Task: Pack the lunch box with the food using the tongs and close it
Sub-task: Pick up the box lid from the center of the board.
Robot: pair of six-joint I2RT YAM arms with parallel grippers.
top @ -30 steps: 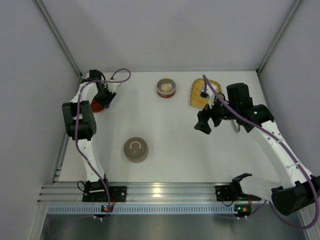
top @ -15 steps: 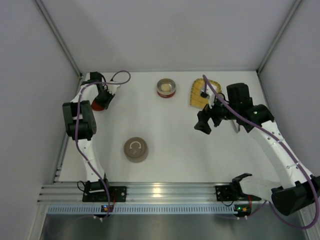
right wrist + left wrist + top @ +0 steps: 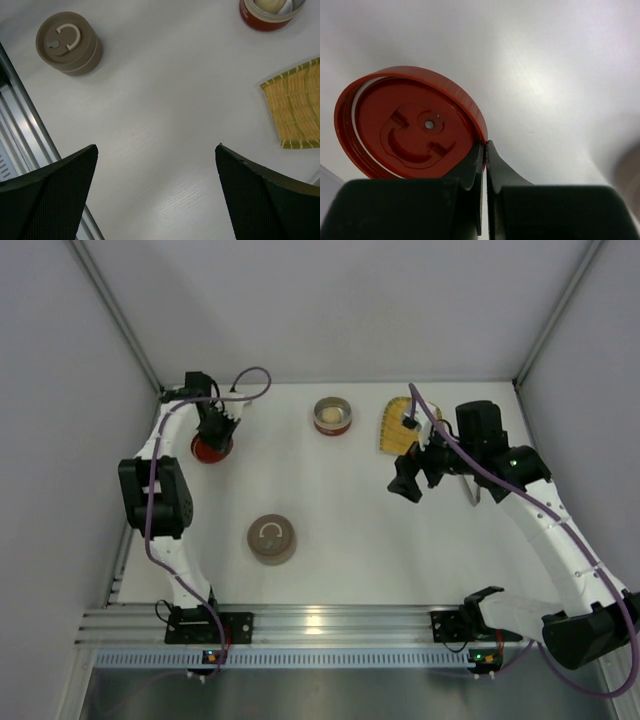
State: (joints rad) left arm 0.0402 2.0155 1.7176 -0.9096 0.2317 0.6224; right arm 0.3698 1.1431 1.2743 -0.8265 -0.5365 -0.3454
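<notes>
My left gripper [image 3: 214, 433] [image 3: 485, 146] is at the back left, shut on the rim of a red round lid [image 3: 210, 449] [image 3: 410, 122]; the rim sits pinched between the fingertips. The lunch box's open red tin [image 3: 332, 416] [image 3: 265, 19] stands at the back centre and holds a whitish lump of food [image 3: 331, 415] [image 3: 267, 4]. My right gripper [image 3: 405, 486] [image 3: 157, 150] hovers open over bare table, with nothing between its fingers. A slim grey piece that looks like the tongs [image 3: 471, 496] pokes out from under the right arm.
A brown lidded tin [image 3: 271, 539] [image 3: 67, 42] stands front centre-left. The yellow woven tray [image 3: 399, 428] [image 3: 297, 107] lies right of the red tin. Grey walls close in the left, back and right, and a metal rail [image 3: 320, 625] runs along the near edge.
The left gripper closed onto the red lid's rim and shifted slightly right with it. The right arm barely moved.
</notes>
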